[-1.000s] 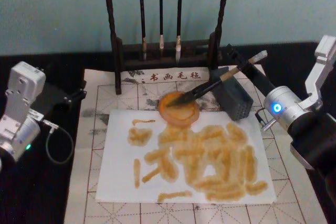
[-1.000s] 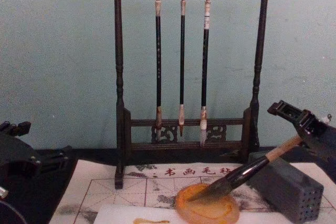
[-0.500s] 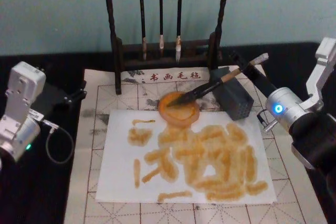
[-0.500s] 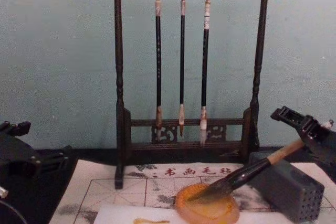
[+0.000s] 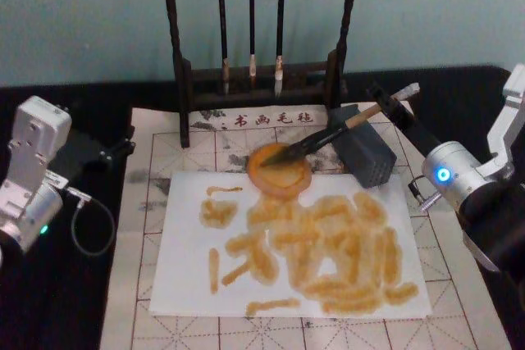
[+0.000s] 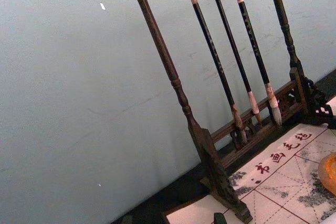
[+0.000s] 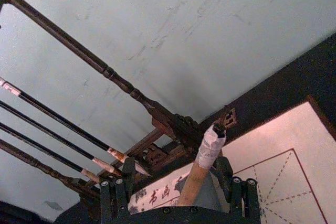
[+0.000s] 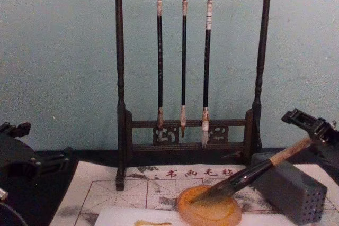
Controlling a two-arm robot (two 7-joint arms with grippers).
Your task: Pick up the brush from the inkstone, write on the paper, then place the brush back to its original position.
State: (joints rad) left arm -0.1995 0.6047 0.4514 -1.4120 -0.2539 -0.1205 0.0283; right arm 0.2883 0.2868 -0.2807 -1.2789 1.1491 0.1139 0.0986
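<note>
On the far right, the brush (image 5: pixel 328 134) rests light and stiff, tip in the inkstone (image 5: pixel 280 169). Right gripper (image 5: pixel 396 102) looks open around its tan handle, the best grip spot; left gripper (image 5: pixel 123 147): can't tell.

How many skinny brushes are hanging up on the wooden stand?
3. They hang side by side from the top bar of the wooden stand: the left brush, the middle brush and the right brush, tips pointing down. None looks hidden.

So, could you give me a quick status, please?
Right gripper open, fingers astride brush end. Tip in inkstone, handle on grey block. Left gripper parked left.
</note>
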